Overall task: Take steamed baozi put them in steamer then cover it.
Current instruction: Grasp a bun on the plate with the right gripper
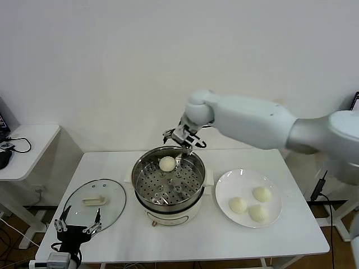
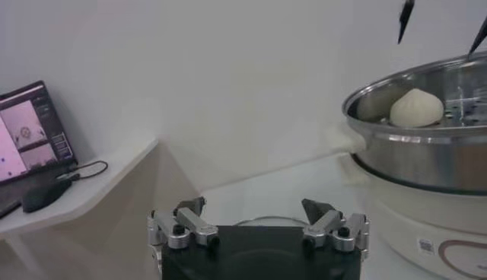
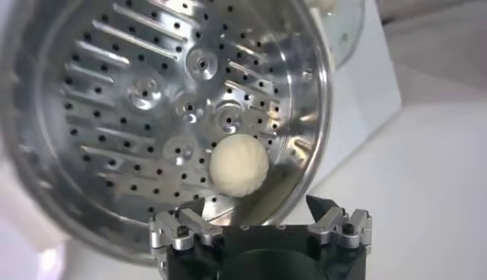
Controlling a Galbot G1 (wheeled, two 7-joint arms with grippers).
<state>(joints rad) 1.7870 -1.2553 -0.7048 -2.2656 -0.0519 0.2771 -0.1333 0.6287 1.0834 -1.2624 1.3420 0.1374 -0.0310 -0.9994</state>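
Observation:
One baozi (image 1: 167,163) lies on the perforated tray at the back of the steel steamer (image 1: 147,194); it also shows in the right wrist view (image 3: 239,167) and the left wrist view (image 2: 415,108). Three baozi (image 1: 253,204) lie on the white plate (image 1: 224,187) to the right. My right gripper (image 1: 180,142) hangs open and empty above the steamer's back rim, just behind the bun. The glass cover (image 1: 94,203) with its cream handle lies flat on the table left of the steamer. My left gripper (image 1: 78,227) is open and empty, held well above the table at the front left by the cover.
A side table (image 1: 33,137) with a mouse and cables stands to the left, with a laptop (image 2: 30,129) on it. The white wall is close behind the steamer.

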